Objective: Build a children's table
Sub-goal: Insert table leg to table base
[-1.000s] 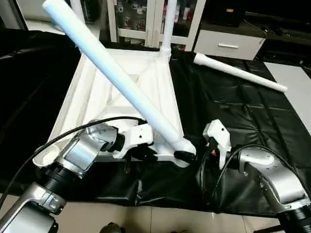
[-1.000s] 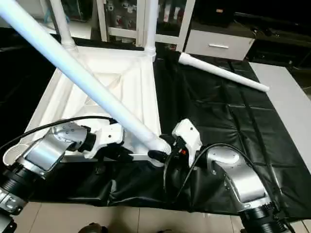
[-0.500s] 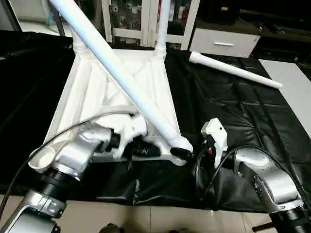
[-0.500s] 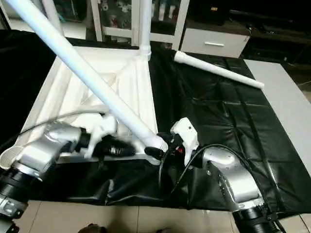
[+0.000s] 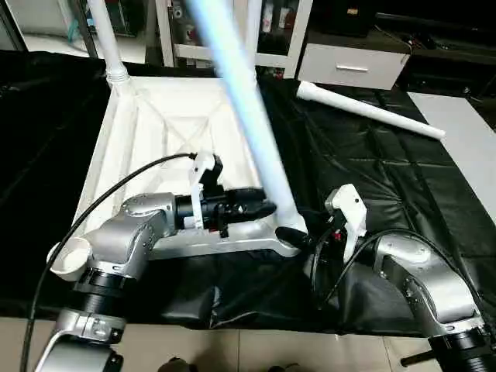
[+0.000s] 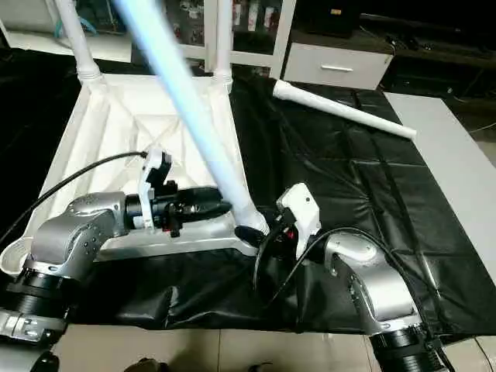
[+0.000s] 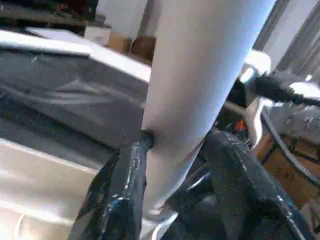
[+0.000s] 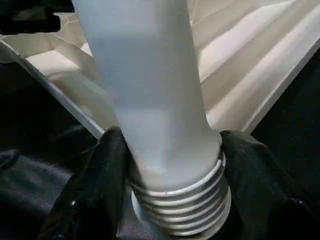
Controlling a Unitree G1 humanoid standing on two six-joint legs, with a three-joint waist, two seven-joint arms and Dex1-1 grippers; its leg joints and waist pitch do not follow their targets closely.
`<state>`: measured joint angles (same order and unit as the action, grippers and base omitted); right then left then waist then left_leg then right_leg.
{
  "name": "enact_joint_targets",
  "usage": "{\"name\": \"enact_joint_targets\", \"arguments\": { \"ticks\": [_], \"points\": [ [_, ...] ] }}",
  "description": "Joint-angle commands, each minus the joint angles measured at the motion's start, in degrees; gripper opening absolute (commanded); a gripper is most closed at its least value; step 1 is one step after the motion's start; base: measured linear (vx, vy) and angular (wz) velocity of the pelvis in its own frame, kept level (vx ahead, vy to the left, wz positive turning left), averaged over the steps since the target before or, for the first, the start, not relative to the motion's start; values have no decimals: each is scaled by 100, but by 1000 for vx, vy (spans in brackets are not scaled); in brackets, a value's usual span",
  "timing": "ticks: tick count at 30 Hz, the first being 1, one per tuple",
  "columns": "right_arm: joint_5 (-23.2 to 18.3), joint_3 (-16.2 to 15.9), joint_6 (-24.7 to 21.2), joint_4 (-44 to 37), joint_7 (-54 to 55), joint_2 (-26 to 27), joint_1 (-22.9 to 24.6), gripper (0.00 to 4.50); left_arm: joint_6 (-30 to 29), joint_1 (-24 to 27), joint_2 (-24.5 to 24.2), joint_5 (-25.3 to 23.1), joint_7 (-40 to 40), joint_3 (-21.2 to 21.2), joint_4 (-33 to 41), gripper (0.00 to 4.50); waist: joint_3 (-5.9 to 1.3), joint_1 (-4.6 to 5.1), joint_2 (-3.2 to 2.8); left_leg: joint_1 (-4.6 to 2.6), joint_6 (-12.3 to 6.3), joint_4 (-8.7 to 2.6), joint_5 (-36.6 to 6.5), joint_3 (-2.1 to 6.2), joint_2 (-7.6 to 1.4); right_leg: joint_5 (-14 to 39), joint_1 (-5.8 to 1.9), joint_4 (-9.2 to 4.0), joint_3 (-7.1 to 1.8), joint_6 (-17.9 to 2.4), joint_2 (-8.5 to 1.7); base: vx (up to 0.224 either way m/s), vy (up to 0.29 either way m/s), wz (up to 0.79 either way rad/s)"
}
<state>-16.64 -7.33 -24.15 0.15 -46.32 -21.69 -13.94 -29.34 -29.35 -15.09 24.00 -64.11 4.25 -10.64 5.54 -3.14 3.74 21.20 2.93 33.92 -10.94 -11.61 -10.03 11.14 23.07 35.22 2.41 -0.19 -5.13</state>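
Swung nearer upright since a second ago: the leg (image 5: 248,116) at the near right corner socket (image 5: 288,236), earlier slanting low across the tabletop (image 5: 167,128). Near the middle, left claw (image 5: 260,208) now reaching level toward that leg just above the socket, fingers (image 7: 122,185) apart with one touching the tube; earlier tucked low against the near rim. Just right of the socket, right claw (image 5: 298,236) spread either side of the leg's base. Threaded ribs (image 8: 182,205) at that base clear from the right wrist, hidden from the head. Beyond the right claw, a loose leg (image 5: 368,110) flat on the black sheet (image 5: 372,178).
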Motion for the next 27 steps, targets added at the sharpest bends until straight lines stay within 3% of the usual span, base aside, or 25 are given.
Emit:
{"name": "enact_joint_targets", "arguments": {
  "ticks": [1, 5, 19, 20, 24, 27],
  "points": [
    [-12, -50, 35, -4, 58, 47, -83, 253, 27, 1, 113, 215, -54, 77, 336, 258, -371, -26, -66, -78, -249, -436, -939, 152, -332, 686, -264, -384, -254, -1478, -339, 0, 0, 0],
    [-4, -40, 45, 16, 42, 55, -108, 252, 21, -65, 145, 260, -26, 94, 448, 288, -372, -9, -61, -84, -223, -435, -948, 152, -331, 759, -255, -391, -257, -1415, -332, 0, 0, 0],
    [14, -24, 27, -49, 27, 54, -156, 252, 429, -607, 445, -6, 659, -64, 62, 289, -379, -8, -48, -71, -314, -409, -783, 152, -323, 493, -275, -371, -253, -1458, -330, 0, 0, 0],
    [13, -21, 30, -50, 30, 57, -158, 252, 452, -645, 471, -6, 705, -97, -8, 262, -382, -9, -43, -71, -348, -401, -720, 146, -319, 405, -277, -362, -252, -1483, -327, 0, 0, 0],
    [14, -3, 43, -52, 34, 57, -180, 252, 394, -672, 459, 71, 688, -122, -25, 250, -386, -15, -49, -76, -382, -399, -693, 149, -322, 403, -276, -358, -248, -1491, -330, 0, 0, 0],
    [113, -26, 129, -57, 72, 42, -203, 252, 334, -695, 430, 102, 661, -97, 18, 216, -379, -14, -53, -78, -359, -406, -742, 148, -325, 473, -268, -363, -246, -1492, -323, 0, 0, 0]
  ]
}}
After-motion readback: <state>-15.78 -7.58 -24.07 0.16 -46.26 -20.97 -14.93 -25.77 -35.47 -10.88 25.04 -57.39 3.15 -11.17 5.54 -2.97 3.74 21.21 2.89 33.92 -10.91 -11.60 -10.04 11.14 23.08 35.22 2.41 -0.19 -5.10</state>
